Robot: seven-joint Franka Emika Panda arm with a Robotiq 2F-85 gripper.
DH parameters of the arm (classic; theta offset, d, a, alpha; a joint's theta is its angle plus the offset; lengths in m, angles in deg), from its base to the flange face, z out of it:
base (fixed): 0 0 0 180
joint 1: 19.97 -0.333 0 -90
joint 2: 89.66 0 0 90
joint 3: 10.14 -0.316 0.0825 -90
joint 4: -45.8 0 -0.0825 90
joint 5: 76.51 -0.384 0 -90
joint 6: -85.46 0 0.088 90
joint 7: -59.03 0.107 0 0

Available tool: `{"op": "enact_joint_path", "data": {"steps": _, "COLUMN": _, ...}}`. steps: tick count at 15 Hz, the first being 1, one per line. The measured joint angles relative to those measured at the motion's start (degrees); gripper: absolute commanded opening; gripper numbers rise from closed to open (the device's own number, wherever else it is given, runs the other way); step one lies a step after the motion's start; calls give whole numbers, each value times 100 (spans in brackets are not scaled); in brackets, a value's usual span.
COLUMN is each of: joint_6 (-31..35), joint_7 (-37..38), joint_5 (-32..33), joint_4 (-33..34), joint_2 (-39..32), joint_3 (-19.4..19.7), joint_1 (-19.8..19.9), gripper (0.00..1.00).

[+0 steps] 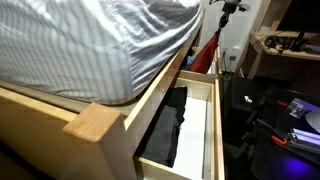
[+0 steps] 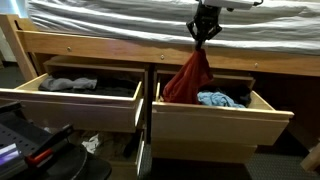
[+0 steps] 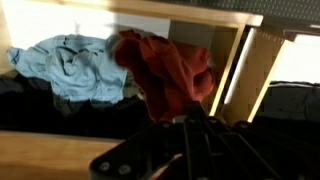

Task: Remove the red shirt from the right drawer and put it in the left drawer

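Above right drawer (image 2: pixel 222 124), red shirt (image 2: pixel 190 75) was held hanging, pinched by tightly closed end effector (image 2: pixel 203 36). Lift was judged part done. Needed next: shirt raised clear, carried over left drawer (image 2: pixel 70 110), let go.

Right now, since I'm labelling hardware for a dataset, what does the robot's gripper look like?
The gripper is black, with slim jointed fingers tapering to the tips. Small round pins show near its base. Markings and cables cannot be made out.
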Motion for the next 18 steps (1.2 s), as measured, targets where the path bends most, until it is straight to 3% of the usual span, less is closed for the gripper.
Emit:
{"op": "enact_joint_path", "data": {"steps": 3, "joint_6": 248, "joint_7": -829, "joint_5": -946, "joint_4": -471, "joint_2": 457, "joint_3": -17, "joint_1": 2, "gripper": 0}}
{"op": "enact_joint_path", "data": {"steps": 9, "joint_6": 943, "joint_7": -1789, "joint_5": -2053, "joint_4": -945, "joint_2": 693, "joint_3": 126, "joint_1": -17, "gripper": 0}}
{"op": "enact_joint_path", "data": {"steps": 12, "joint_6": 1527, "joint_7": -1200, "joint_5": -1741, "joint_4": -1187, "joint_2": 708, "joint_3": 547, "joint_1": -262, "gripper": 0}}
{"op": "enact_joint_path", "data": {"steps": 15, "joint_6": 1609, "joint_7": -915, "joint_5": -2260, "joint_4": -1315, "joint_2": 885, "joint_3": 732, "joint_1": -180, "gripper": 0}}
{"op": "enact_joint_path", "data": {"steps": 18, "joint_6": 1245, "joint_7": 36, "joint_5": -1506, "joint_4": -1259, "joint_2": 1263, "joint_3": 1474, "joint_1": -126, "gripper": 0}}
